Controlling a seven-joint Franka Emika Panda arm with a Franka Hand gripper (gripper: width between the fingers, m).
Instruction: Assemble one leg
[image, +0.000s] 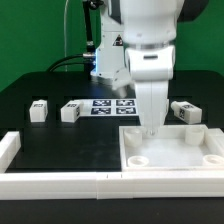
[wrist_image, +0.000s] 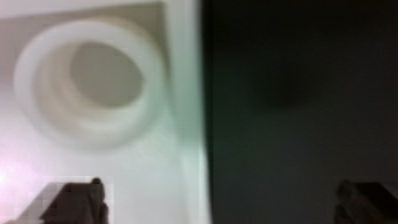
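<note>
At the exterior view's left we see a white plastic barrier rail (image: 10, 148) that turns a corner and runs along the near edge of the black table (image: 60, 140); the frame cuts off its left end. Beyond it stands the leftmost leg (image: 38, 110), a small stubby white plastic post with black-and-white tag stickers. Near it on the right, but apart from it, is the second leg (image: 70, 112), of the same kind. The stickers are too small for us to read.

Next comes the thin flat white marker board (image: 112, 106), its right part hidden by the white arm (image: 145, 45). The two-finger gripper (image: 150, 127) points down over the far left corner of the large flat white square panel (image: 175, 150), and white on white, its tips are hard to make out.

In the wrist view we see only blurred dark fingertips (wrist_image: 71, 200), set wide apart with nothing between them, above the panel's round corner socket (wrist_image: 86, 80). The third leg (image: 185, 111) lies right of the arm, just beyond the panel.
</note>
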